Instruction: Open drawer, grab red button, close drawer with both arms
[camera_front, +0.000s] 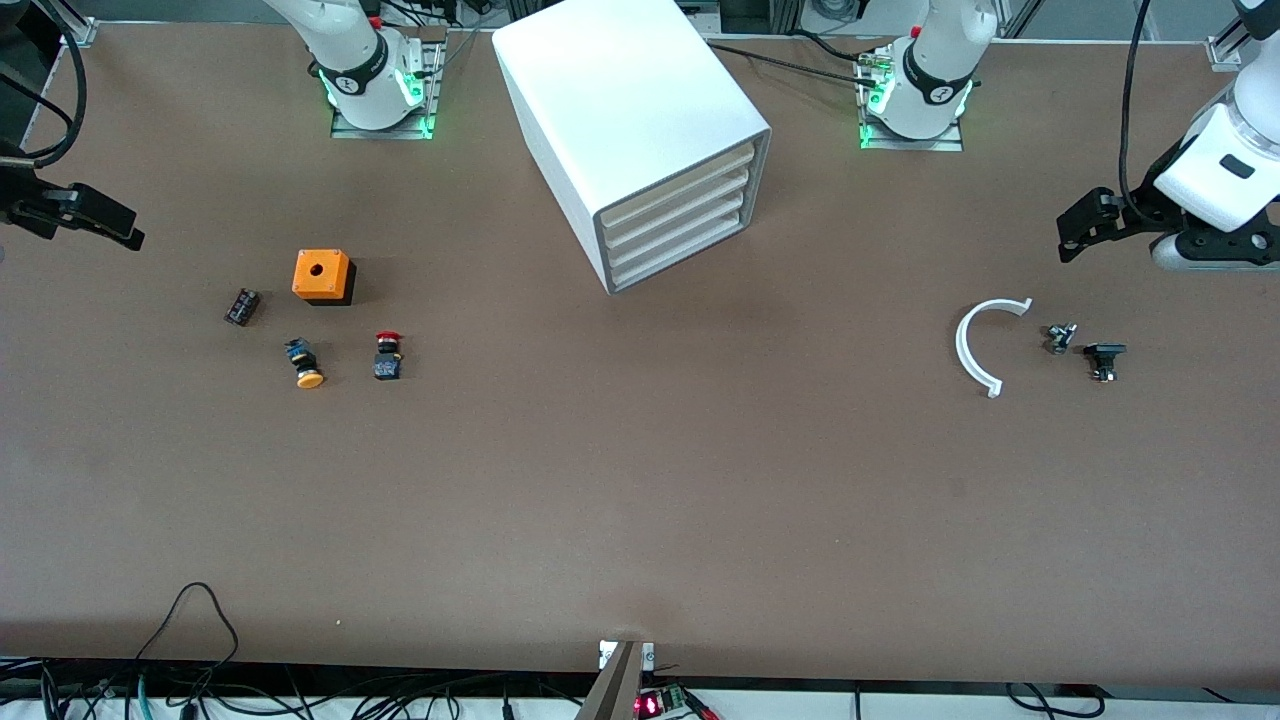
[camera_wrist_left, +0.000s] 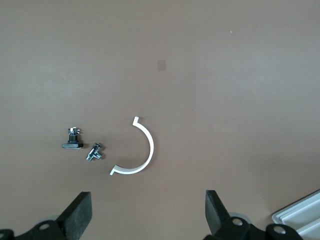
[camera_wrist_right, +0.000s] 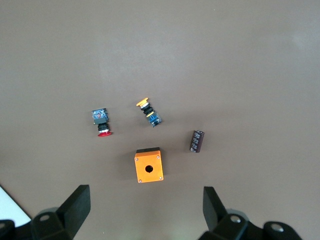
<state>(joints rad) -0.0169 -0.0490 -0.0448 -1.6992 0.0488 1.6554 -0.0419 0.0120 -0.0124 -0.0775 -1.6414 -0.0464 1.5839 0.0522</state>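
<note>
The white cabinet stands between the two arm bases, with its four drawers all shut. The drawer is second from the top. The red-capped button lies on the table toward the right arm's end, and also shows in the right wrist view. My right gripper is open and empty, high over that end of the table. My left gripper is open and empty, over the left arm's end of the table. Both are well away from the cabinet.
An orange box with a hole, a yellow-capped button and a small dark block lie beside the red button. A white curved piece and two small black metal parts lie under the left gripper.
</note>
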